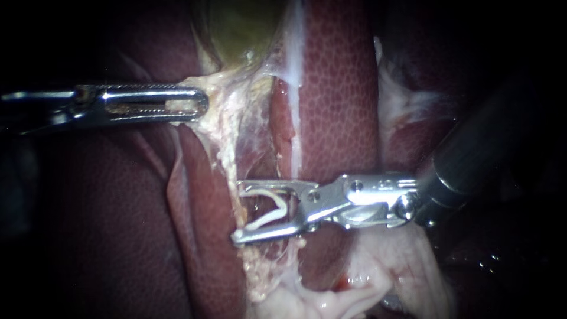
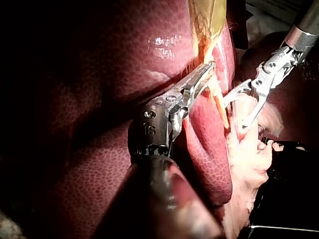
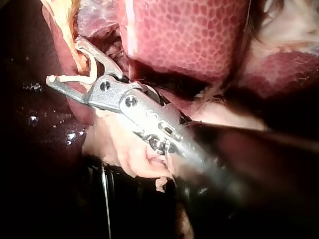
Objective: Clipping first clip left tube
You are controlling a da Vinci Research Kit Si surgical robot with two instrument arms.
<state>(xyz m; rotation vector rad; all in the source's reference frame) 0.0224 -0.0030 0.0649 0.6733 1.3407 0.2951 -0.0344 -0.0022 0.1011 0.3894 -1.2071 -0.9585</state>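
- Left instrument [image 1: 190,106]: jaws clamped on pale tissue [image 1: 220,82] just under the gallbladder [image 1: 242,26], holding it taut.
- Right instrument [image 1: 237,212]: jaws spread wide, carrying an open white clip [image 1: 284,204] between them.
- The left tube [image 1: 227,147], that pale strand, runs down to the jaw tips (fully inside? can't tell).
- Best play: ease forward until the tube crosses the clip's middle, square to it and clear of the liver [image 1: 336,100], then squeeze.

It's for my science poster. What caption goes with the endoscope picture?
Left instrument holds pale tissue below the gallbladder; right instrument holds an open white clip beside the liver.
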